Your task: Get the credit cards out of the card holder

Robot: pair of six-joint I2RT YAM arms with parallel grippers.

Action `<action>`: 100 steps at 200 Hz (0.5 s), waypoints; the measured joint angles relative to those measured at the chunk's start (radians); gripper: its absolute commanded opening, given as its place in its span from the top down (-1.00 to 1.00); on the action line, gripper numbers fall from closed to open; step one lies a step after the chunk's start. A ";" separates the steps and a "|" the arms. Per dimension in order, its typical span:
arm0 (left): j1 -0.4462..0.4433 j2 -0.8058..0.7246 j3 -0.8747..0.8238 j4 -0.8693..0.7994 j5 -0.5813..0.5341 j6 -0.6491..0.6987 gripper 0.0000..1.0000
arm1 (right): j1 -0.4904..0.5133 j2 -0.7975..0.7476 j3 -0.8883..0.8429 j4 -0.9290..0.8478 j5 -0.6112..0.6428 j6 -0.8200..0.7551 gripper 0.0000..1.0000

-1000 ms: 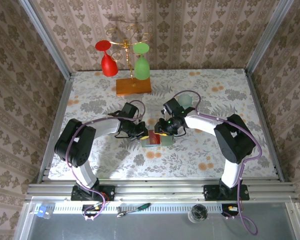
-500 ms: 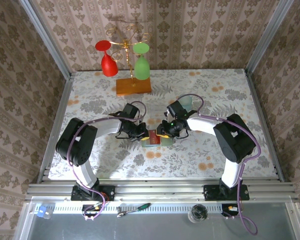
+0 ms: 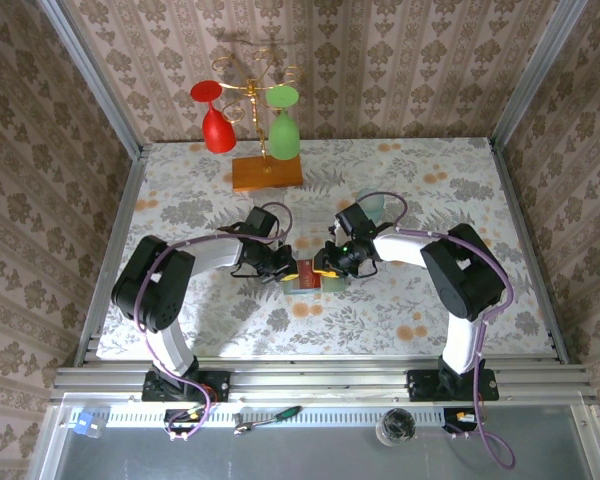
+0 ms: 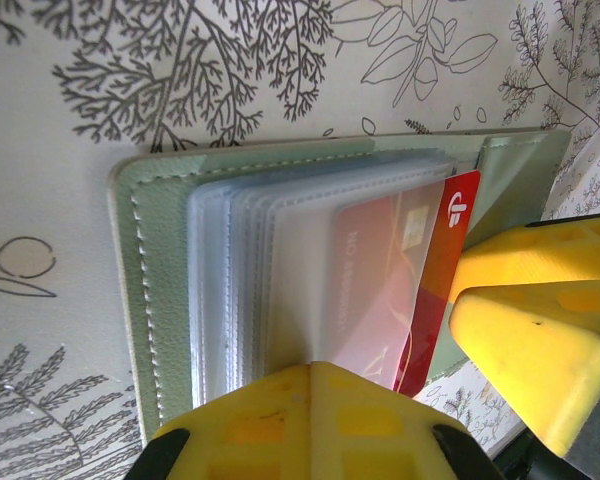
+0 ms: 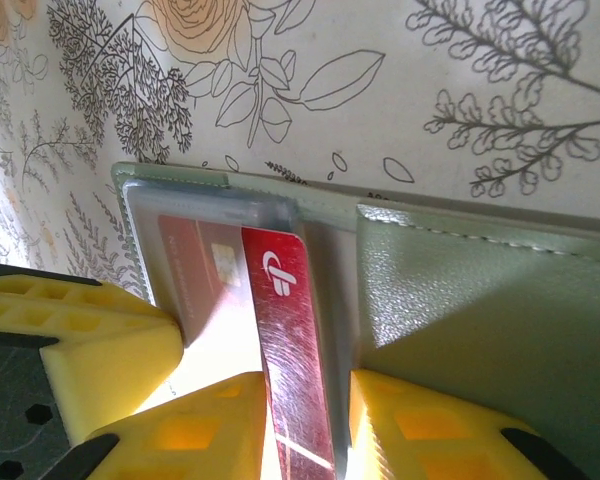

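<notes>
- The red credit card (image 5: 290,340) is half out of its sleeve. In the right wrist view its long axis runs top to bottom, logo end uppermost.
- The card holder (image 3: 310,279) lies open at mid-frame of the top view, long axis left to right.
- The right gripper (image 5: 305,425) straddles the card's lower end.
- The left gripper (image 4: 300,410), fingers pressed together, bears on the clear sleeves (image 4: 280,270).

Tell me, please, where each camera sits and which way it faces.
Top external: fixed above and behind the arms, looking down on the table; both arms show, left gripper and right gripper meeting over the card holder.
Left wrist: on the left arm, looking down at the holder's clear sleeves; its own yellow finger at the bottom.
Right wrist: on the right arm, looking down at the red card between its own fingers.
Shared: both wrist views show the red card poking from a sleeve.
</notes>
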 measured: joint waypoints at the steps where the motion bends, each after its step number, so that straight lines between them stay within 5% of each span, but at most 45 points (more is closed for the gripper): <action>1: 0.000 0.000 0.000 0.000 0.000 0.000 1.00 | 0.000 0.001 0.000 0.001 -0.001 0.000 0.44; 100: 0.006 0.000 0.000 -0.005 0.003 0.000 1.00 | 0.000 0.008 -0.004 0.047 -0.055 0.027 0.67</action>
